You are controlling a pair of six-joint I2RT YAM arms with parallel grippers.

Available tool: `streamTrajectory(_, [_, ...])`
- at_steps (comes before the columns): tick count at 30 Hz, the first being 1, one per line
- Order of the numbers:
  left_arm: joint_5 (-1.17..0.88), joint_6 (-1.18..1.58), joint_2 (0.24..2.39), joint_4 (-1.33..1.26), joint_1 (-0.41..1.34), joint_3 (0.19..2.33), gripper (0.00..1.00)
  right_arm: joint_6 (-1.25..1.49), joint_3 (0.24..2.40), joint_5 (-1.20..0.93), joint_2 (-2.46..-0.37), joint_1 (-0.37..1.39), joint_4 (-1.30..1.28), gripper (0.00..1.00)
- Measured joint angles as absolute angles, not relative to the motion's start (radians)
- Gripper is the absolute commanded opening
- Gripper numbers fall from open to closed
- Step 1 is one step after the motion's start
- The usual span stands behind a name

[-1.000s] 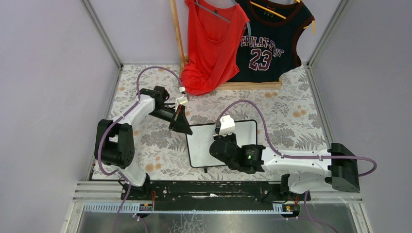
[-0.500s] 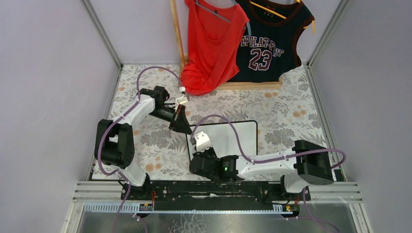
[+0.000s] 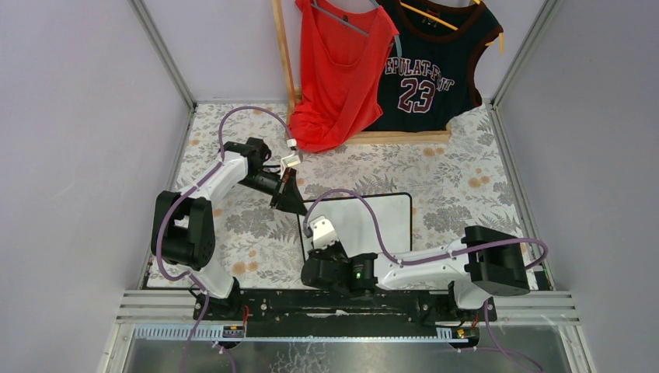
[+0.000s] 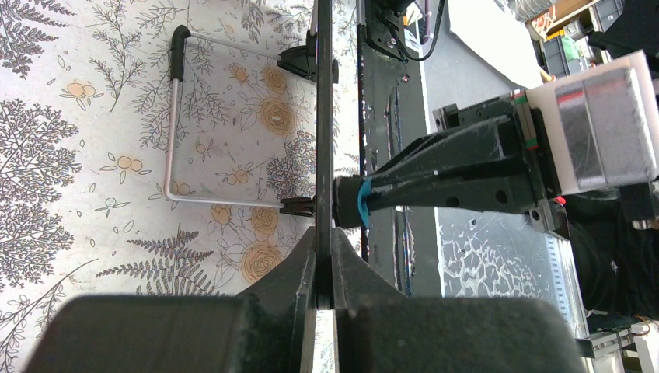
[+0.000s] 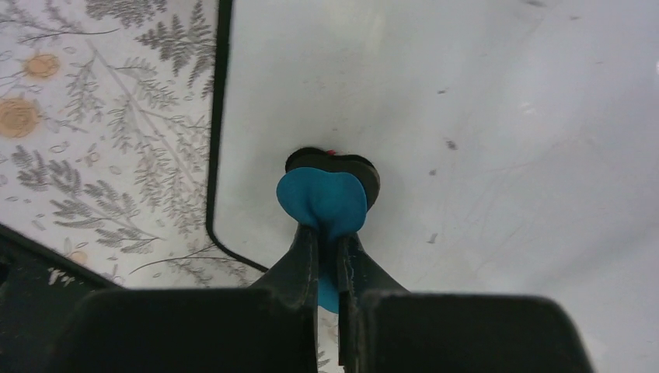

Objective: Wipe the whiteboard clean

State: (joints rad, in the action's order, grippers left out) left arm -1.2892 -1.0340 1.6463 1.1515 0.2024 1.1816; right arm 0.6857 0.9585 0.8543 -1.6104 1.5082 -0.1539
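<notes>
Whiteboard (image 3: 396, 214) nipped edgewise in closed left claw (image 4: 325, 276), directly under right claw (image 5: 329, 241) clamped on blue eraser (image 5: 322, 198) near its corner; risk of sliding off edge, or pivoting board loose from single-corner pinch.

A blue eraser (image 5: 322, 200) is clamped in the gripper (image 5: 328, 237) and held against the whiteboard (image 5: 482, 116) near a rounded corner, with the floral bench (image 5: 101, 148) seen alongside.
</notes>
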Motion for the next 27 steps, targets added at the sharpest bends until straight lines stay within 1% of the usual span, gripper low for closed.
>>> streamTrajectory(6, [-1.289,-1.034,1.646,1.15,0.202,1.182,0.0,0.69,0.949,0.884,-1.539,1.459,-0.211,0.0])
streamTrajectory(11, [-1.289,-1.034,1.646,1.15,0.203,1.182,0.0,0.699,0.897,0.942,-1.386,1.399,-0.26,0.0])
streamTrajectory(15, [-1.289,-1.034,1.646,1.15,0.203,1.182,0.0,0.696,0.86,0.978,-1.307,1.38,-0.28,0.0])
streamTrajectory(19, [-1.289,-1.033,1.646,1.148,0.203,1.182,0.0,0.689,0.857,0.975,-1.332,1.38,-0.262,0.0])
streamTrajectory(27, [-1.287,-1.03,1.646,1.148,0.202,1.182,0.0,0.678,0.92,0.931,-1.488,1.429,-0.179,0.0])
